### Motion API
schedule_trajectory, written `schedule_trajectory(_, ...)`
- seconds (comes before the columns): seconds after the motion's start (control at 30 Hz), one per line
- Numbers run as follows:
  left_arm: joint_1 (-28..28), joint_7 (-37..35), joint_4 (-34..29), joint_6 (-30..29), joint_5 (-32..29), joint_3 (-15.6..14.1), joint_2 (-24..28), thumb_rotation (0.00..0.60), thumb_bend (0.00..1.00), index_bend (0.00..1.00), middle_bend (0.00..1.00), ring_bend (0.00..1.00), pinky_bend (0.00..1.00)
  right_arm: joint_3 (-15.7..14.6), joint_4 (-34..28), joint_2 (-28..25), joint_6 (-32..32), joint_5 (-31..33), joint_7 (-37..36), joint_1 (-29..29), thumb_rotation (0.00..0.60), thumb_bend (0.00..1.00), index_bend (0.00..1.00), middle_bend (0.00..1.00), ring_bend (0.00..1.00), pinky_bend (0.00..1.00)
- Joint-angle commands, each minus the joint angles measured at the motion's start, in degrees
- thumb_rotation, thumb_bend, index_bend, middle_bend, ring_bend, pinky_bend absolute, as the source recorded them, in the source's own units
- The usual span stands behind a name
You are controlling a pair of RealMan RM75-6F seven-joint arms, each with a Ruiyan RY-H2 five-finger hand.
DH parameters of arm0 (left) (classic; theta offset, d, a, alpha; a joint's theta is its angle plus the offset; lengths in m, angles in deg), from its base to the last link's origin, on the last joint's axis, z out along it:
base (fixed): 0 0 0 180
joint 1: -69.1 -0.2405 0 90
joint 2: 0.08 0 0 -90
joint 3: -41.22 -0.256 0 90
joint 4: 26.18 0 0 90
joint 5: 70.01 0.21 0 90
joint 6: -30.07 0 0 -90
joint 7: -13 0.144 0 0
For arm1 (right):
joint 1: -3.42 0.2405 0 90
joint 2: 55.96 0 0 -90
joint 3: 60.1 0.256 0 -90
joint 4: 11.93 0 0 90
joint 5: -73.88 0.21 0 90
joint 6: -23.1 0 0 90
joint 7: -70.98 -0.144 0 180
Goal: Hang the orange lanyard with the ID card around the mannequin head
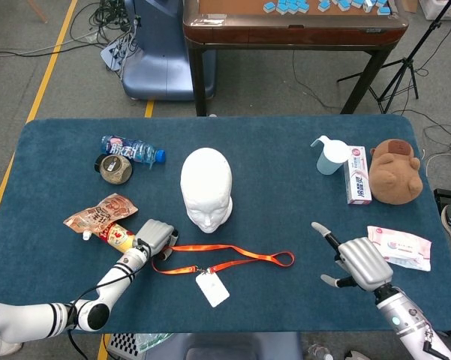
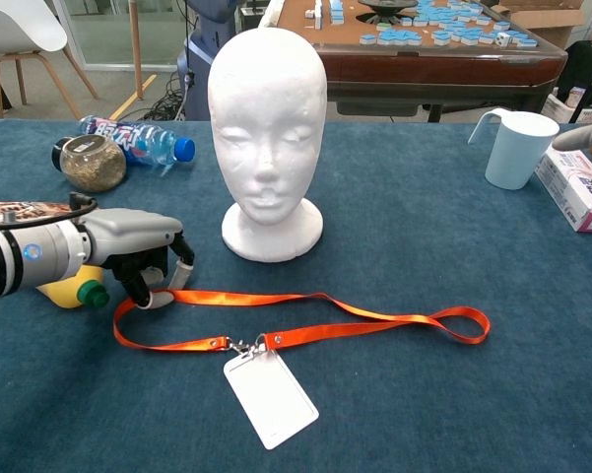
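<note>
Flat on blue felt, glossy orange lanyard (image 2: pixel 305 320), its left end at left robot hand (image 2: pixel 138 258); right robot hand (image 1: pixel 358 262) splayed wide.

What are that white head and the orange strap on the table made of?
The mannequin head looks like matte white foam, probably polystyrene: its surface is chalky, without shine. The orange lanyard seems a flat woven ribbon with a slight sheen, lying limp on the blue cloth. A small metal-looking clip joins it to the ID card, which looks like plain white plastic.

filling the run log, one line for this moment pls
left hand: at lanyard end, grip unclear | right hand: open | lanyard flat | mannequin head bare
</note>
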State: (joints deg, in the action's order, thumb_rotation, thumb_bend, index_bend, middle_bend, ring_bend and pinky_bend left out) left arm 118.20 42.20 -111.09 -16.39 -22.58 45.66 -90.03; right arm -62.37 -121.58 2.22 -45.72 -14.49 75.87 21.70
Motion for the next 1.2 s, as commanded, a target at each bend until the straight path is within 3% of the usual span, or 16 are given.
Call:
schedule_trajectory(0.03,0.1,0.0,-0.1,-0.2,0.0,-0.2,0.0,0.6,0.4,0.56,0.92,0.94,0.97,0.1,0.0,0.0,0.0,0.0,0.0,-0.1,0.6,0.17,0.09,1.0,1.0,1.0)
schedule_trajectory(0.33,-0.1,-0.5,-1.6,-1.3,0.7,-0.8,0.5,0.6,0.4,0.57,0.92,0.94,0.97,0.4,-0.1,0.3,0.7,0.5,0.6,-0.1,0.6,0.17,0.1,1.0,1.0,1.0)
schedule_trajectory(0.67,-1.6,-2.9,-4.6,-3.7,6.4,-1.5,1.4,0.6,0.4,0.59,0.92,0.94,0.97,1.9,0.4,4.8,4.7,3.7,4.4,2.1,0.6,0.17,0.24,1.0,1.0,1.0)
schedule_trajectory(1.07,-2.0,-4.1,-4.7,-4.1,7.6,-1.2,1.4,0.6,0.39,0.59,0.92,0.94,0.97,7.7,4.2,15.3,10.9,17.6,13.0,8.3,0.6,0.17,0.34,1.0,1.0,1.0)
schedule_trajectory(1.2,-2.4,-4.5,-5.0,-4.4,8.0,-1.3,1.7,0.6,0.39,0.59,0.92,0.94,0.97,9.1,5.4,18.2,11.8,21.9,15.8,10.4,0.6,0.22,0.36,1.0,1.0,1.0)
